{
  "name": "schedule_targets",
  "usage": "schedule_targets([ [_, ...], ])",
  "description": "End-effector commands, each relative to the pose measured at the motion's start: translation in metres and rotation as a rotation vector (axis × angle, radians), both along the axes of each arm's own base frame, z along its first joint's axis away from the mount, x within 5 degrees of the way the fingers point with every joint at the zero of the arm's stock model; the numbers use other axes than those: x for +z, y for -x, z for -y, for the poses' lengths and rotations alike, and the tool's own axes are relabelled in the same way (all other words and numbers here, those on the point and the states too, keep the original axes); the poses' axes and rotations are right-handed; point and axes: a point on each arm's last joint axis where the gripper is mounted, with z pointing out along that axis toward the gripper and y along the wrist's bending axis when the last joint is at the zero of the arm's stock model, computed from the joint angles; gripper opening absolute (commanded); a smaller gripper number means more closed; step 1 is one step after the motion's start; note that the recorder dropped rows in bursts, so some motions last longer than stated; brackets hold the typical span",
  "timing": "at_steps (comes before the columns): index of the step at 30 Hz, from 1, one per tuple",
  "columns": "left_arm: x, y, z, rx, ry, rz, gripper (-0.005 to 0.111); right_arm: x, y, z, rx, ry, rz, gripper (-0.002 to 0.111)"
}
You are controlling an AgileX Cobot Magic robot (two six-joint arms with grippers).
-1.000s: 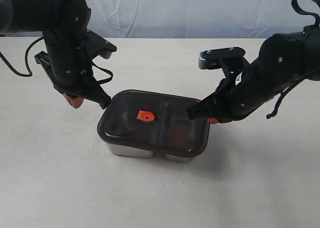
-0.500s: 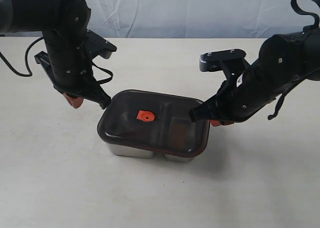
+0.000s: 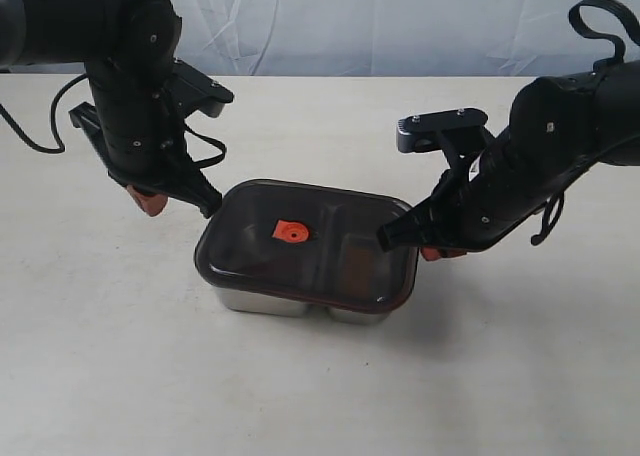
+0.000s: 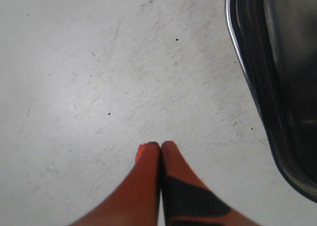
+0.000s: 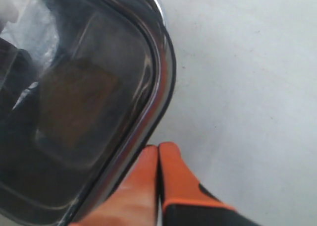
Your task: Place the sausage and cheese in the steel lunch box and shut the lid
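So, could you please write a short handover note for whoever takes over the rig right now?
Left tool: shut, empty, above the bare table beside the steel lunch box.
Right tool: shut, empty, at a corner of the lid.
Done: the lid sits on the box.
Sausage and cheese: not seen outside; a brownish shape shows through the dark lid, not identifiable.
Left to do: confirm the lid is pressed home, then retract.

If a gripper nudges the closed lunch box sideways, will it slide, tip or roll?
It would probably slide rather than tip: the lunch box looks low, wide and flat-bottomed on the smooth table. Its glossy lid looks rigid and likely slippery to press on.
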Motion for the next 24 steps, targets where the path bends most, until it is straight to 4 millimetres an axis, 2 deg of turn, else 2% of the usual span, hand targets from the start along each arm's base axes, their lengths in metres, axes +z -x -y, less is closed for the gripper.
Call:
schedule_targets([
  [1,0.003,0.001,0.001,-0.001,0.005,0.015,0.000,0.003,-0.004,-0.003,-0.003,-0.023,0.040,-0.001],
  [13,0.003,0.001,0.001,-0.001,0.005,0.015,0.000,0.004,-0.007,-0.004,-0.008,-0.042,0.075,-0.001],
  [21,0.003,0.001,0.001,-0.001,0.005,0.015,0.000,-0.017,-0.009,-0.005,-0.006,-0.001,0.020,-0.001],
  [24,0.003,0.001,0.001,-0.001,0.003,0.015,0.000,-0.018,-0.011,-0.006,-0.002,-0.004,0.040,-0.001],
])
